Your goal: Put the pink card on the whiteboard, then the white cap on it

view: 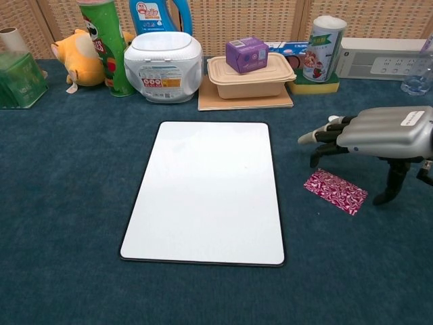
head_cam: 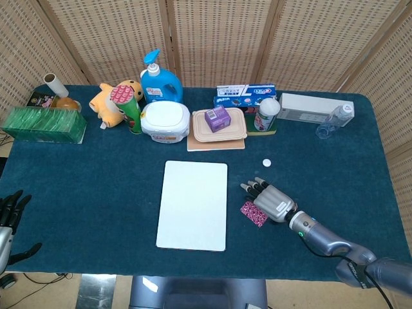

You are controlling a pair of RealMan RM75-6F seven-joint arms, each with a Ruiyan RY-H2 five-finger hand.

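Smooth glossy whiteboard (view: 206,189), matt napped blue table cloth (view: 67,203), brushed-metal right hand (view: 379,132).

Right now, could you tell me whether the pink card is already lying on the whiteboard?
No, the pink card lies on the blue tablecloth to the right of the whiteboard, apart from its edge, below the right hand.

Pink-and-white patterned card (view: 335,191), plain white whiteboard (view: 208,190) with dark edge, white cap (head_cam: 266,163), dark teal tablecloth (view: 67,203)
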